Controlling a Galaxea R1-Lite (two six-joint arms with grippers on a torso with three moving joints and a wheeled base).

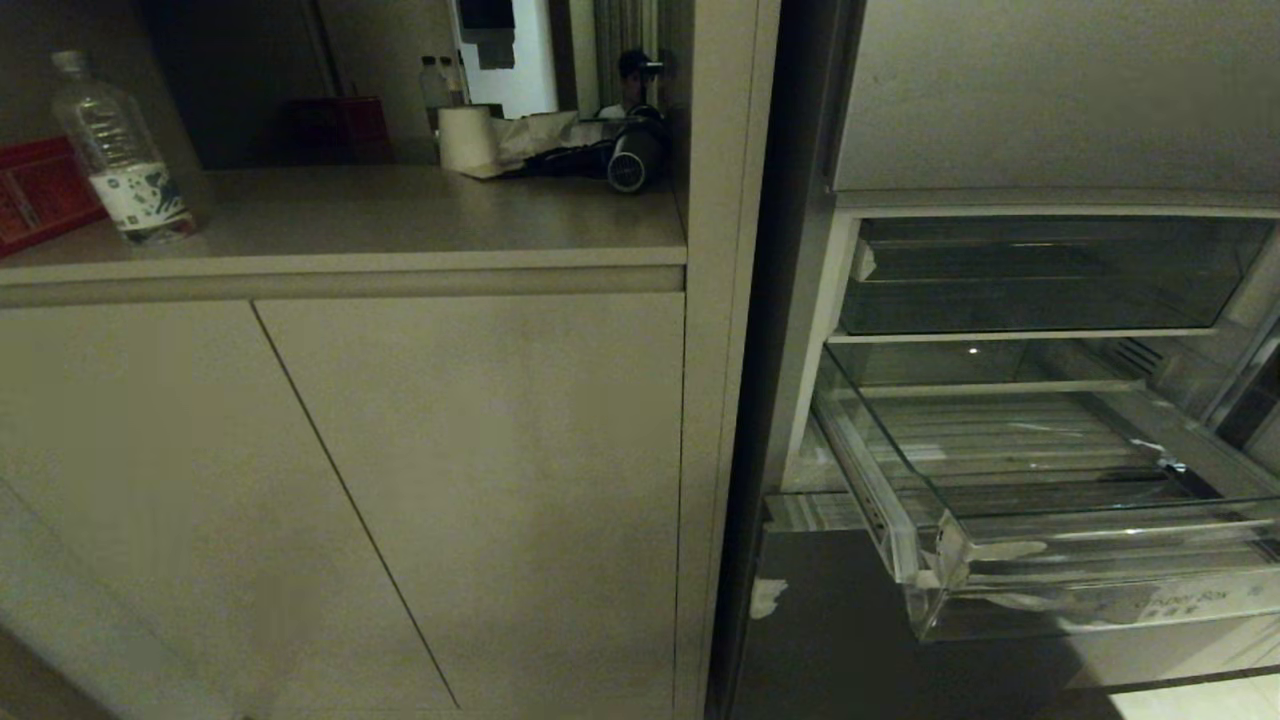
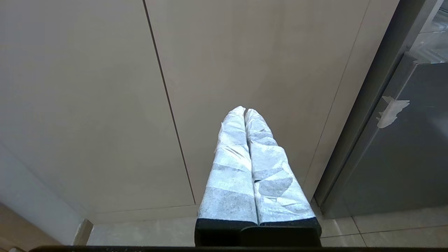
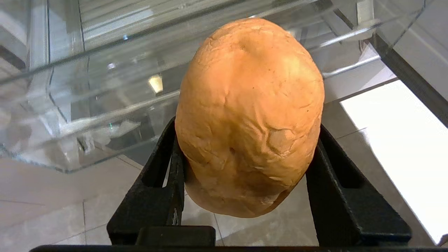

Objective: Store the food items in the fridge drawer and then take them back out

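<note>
The food item (image 3: pixel 250 115), a round orange-tan bun, sits clamped between the black fingers (image 3: pixel 168 157) of my right gripper (image 3: pixel 246 140), which is shut on it. It hangs above the tiled floor, just outside the clear front of the fridge drawer (image 3: pixel 87 105). In the head view the fridge drawer (image 1: pixel 1100 525) is pulled out, and the part of its ribbed floor that shows is bare; the right gripper is outside that view. My left gripper (image 2: pixel 245 112), wrapped in white, is shut on nothing and parked in front of the cabinet doors.
A darker clear bin (image 1: pixel 1040 280) sits above the drawer. Beige cabinet doors (image 1: pixel 450 480) stand left of the fridge, under a counter with a water bottle (image 1: pixel 125 150) and a paper roll (image 1: pixel 468 138). A grey door panel (image 1: pixel 850 640) lies below the drawer.
</note>
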